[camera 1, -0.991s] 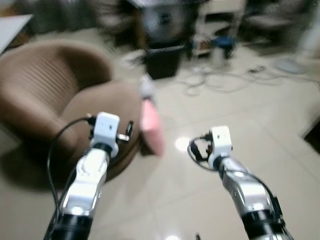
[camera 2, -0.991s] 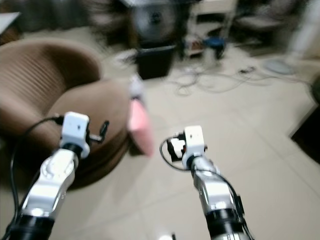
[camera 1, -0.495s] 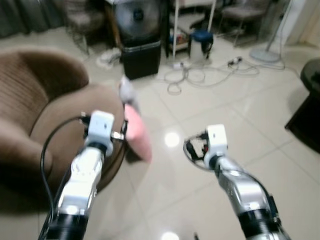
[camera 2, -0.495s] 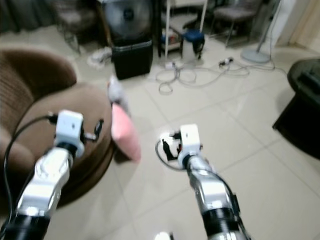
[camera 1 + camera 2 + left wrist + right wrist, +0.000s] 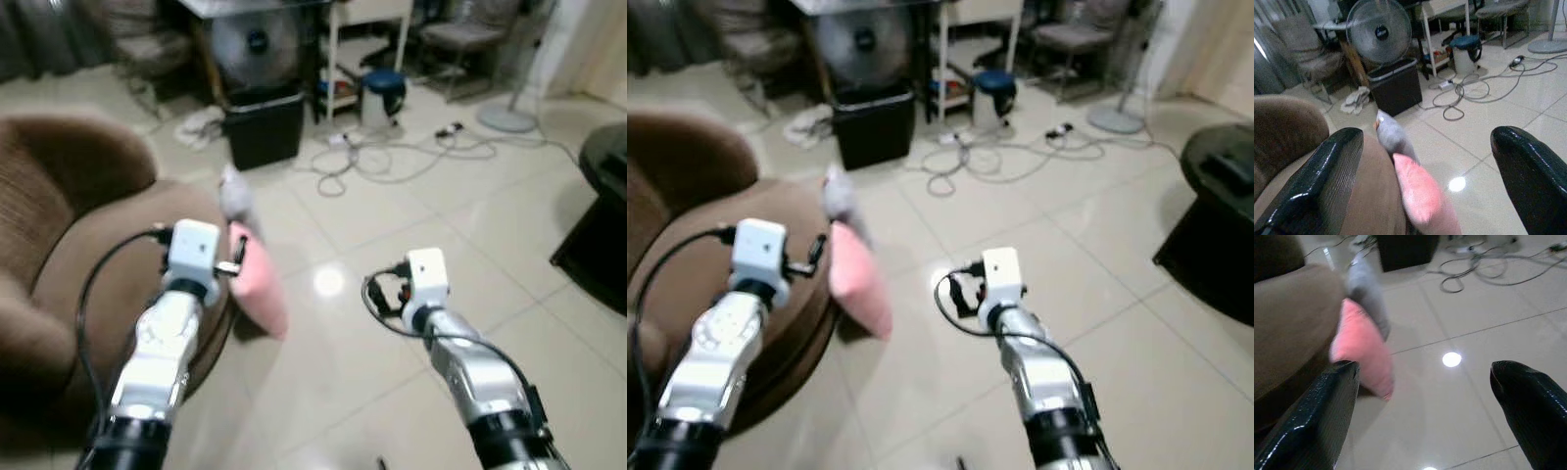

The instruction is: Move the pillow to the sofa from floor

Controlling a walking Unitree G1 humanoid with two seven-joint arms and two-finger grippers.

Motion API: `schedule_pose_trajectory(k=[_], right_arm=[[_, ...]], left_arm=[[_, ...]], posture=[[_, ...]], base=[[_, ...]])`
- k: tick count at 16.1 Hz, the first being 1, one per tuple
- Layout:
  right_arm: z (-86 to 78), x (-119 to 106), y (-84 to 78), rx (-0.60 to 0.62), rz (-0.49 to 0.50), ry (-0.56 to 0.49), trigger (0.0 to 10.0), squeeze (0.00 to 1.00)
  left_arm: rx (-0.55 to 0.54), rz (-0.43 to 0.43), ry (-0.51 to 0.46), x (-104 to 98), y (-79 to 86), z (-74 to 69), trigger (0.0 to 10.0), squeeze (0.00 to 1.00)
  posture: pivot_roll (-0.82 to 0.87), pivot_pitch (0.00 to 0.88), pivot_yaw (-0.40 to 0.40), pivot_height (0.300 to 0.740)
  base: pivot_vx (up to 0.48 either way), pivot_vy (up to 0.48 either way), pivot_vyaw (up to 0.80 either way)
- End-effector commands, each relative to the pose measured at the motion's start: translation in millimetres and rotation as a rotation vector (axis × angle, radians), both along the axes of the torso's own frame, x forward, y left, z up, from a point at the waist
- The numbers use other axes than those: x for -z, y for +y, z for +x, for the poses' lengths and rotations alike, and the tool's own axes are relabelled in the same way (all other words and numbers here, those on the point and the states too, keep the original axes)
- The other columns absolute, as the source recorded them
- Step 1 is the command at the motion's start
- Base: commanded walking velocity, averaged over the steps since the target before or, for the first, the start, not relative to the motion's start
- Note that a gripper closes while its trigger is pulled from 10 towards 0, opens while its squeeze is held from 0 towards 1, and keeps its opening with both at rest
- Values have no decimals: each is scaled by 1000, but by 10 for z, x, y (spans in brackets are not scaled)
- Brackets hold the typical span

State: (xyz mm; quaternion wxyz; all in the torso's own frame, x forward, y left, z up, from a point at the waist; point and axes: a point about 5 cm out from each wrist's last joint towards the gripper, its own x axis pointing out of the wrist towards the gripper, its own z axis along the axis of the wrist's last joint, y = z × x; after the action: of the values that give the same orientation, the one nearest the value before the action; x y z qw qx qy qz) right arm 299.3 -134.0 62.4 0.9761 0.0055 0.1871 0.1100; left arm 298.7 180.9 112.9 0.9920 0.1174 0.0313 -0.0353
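A pink pillow and a grey pillow [image 5: 257,282] stand on edge on the tiled floor, leaning against the front of the round brown sofa [image 5: 69,255]. The grey pillow is farther from me and the pink one [image 5: 1360,346] is nearer. Both silver arms are held forward at chest height, the left wrist [image 5: 193,251] over the sofa's edge just left of the pillows, the right wrist [image 5: 426,275] over bare floor to their right. My left gripper [image 5: 1427,139] is open, with the pillows ahead between its fingers and apart from them. My right gripper [image 5: 1425,369] is open and holds nothing.
A black bin [image 5: 264,137] and a fan [image 5: 245,41] stand beyond the sofa. Loose cables [image 5: 392,157] lie across the tiles, near a whitish bin with a blue top [image 5: 382,88] and a fan base [image 5: 505,117]. A dark table [image 5: 600,196] stands at the right edge.
The camera has swung, so the whole scene has shifted and sharpened. Pillows still lean on the sofa; both arms keep the same forward pose with fingers apart.
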Motion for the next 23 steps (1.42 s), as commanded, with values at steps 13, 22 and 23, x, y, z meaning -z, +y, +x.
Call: schedule_pose_trajectory(k=[13, 22, 23], right_arm=[[53, -214, 62, -135, 46, -241, 10000, 0], [-6, -41, -56, -79, 46, -149, 10000, 0], [1, -46, -56, -77, 46, -150, 10000, 0]], left_arm=[[-19, -57, -45, 83, 70, -280, 10000, 0], [21, -32, -20, 88, 55, -238, 10000, 0], [23, -32, -19, 84, 55, -227, 10000, 0]], posture=[[98, 0, -55, 740], [79, 0, -20, 740], [65, 0, -6, 740]], base=[[359, 0, 123], [354, 0, 178], [356, 0, 0]])
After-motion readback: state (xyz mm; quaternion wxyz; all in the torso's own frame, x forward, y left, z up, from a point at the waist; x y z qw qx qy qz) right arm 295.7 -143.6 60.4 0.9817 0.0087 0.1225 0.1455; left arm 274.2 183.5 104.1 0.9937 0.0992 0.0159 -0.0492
